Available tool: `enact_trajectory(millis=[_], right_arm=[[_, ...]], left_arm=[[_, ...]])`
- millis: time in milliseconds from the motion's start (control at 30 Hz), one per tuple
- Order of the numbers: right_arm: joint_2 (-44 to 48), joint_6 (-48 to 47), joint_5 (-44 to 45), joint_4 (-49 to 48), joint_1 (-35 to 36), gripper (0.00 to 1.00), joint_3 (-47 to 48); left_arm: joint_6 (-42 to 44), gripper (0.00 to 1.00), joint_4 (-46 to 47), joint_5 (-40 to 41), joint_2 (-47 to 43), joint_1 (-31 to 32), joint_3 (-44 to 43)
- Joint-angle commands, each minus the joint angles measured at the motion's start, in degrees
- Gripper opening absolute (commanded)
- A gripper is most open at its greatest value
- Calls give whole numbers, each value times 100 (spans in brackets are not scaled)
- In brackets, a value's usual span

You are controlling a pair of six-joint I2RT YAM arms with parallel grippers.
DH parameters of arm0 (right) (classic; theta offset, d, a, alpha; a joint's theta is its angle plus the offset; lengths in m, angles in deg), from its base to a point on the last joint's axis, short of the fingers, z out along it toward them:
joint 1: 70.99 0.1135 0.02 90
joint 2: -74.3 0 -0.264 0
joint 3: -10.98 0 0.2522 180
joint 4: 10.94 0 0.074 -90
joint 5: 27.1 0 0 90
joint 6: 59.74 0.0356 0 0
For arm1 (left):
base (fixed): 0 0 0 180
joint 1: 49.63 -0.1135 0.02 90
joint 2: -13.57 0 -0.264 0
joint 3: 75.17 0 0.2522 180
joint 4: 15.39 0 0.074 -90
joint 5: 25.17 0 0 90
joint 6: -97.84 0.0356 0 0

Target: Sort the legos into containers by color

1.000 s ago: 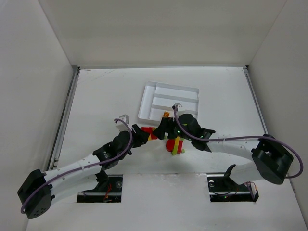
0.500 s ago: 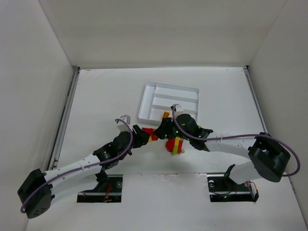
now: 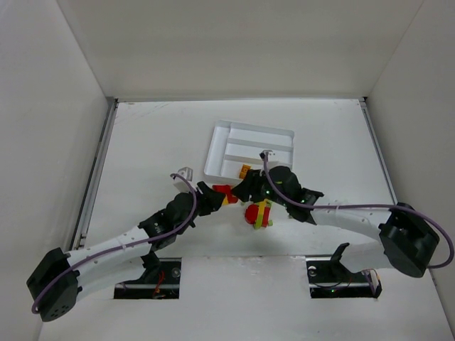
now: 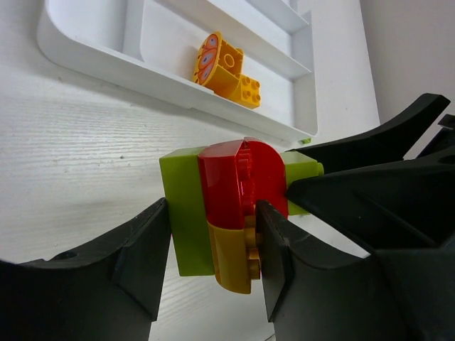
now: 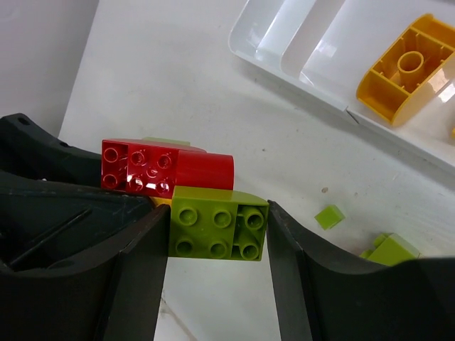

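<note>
While both arms meet just beside the near long wall of the white tray (image 3: 214,152), a clump (image 4: 227,192) of joined legos is held off the table (image 3: 156,135) between them. The clump is pinched by the left gripper (image 4: 213,245), whose fingers are pressed against its lime green and red parts, with a yellow-orange part showing at the underside. A lime green brick (image 5: 217,231) of the same clump is clamped by the right gripper (image 5: 217,264), with both fingers seen flush against its sides in the right wrist view. A red brick (image 5: 153,167) is seen stuck to that lime one, on the side toward the left gripper. Two yellow-orange bricks (image 4: 224,67) are seen lying in the compartment along the tray's near wall, touching each other, one on its side with its hollow underside shown. A loose pile (image 3: 258,213) of red, lime and yellow pieces is left on the table, near the tray but apart from it, on the arms' side. One tiny lime piece (image 5: 328,215) and another lime brick (image 5: 387,249) are seen on the table to the side of the clump. The other compartments cannot be judged fully from these views.
</note>
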Motion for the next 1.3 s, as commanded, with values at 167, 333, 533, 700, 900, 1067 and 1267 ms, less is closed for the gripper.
enact_trajectory(millis=[167, 333, 533, 700, 900, 1067, 1267], right_arm=[[811, 154, -418, -352, -517, 45, -392], [891, 206, -446, -352, -624, 45, -533], [662, 128, -147, -334, -589, 46, -427], [539, 92, -41, -361, -518, 46, -436], [513, 66, -15, -343, -509, 46, -436], [425, 57, -15, -343, -448, 46, -383], [407, 48, -15, -334, -430, 46, -296]], left_arm=[[98, 12, -194, 187, -140, -202, 130], [63, 12, -125, 99, -79, -273, 148], [-95, 16, 95, -164, 202, -229, 262], [-210, 18, 69, -367, 509, -378, 385], [-183, 29, -335, -34, 896, -352, 333], [-148, 54, -555, 160, 879, -299, 271], [-113, 70, -1002, 81, 213, -431, 192]])
